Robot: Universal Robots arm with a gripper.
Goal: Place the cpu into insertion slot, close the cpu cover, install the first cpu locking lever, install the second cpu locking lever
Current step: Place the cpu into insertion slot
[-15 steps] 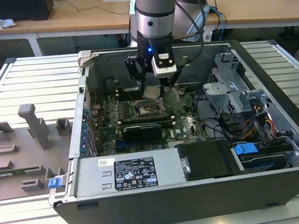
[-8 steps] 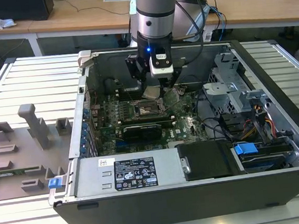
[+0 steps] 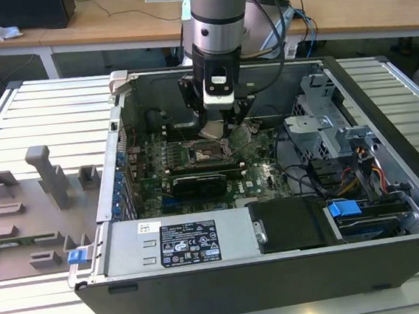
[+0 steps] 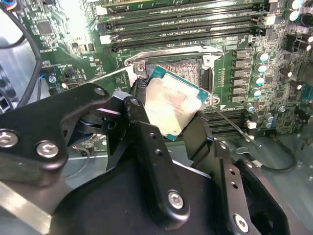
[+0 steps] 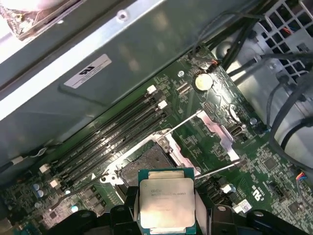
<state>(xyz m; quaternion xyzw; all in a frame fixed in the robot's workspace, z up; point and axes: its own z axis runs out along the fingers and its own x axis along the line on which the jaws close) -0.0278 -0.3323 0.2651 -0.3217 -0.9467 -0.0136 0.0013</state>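
Clenched in the claw (image 4: 166, 117): the cpu (image 4: 173, 105), tilted, poised over the open insertion slot (image 5: 149, 164) at centre of the exterior view, not yet seated. Best levelled, squared to the socket rim, lowered straight without sliding.

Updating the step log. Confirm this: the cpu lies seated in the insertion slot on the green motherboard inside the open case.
Wrong in one respect: the cpu is not seated. The first wrist view shows it clamped in the gripper, clear of the insertion slot, whose socket is bare. The slot is on the green motherboard inside the open case, as stated.
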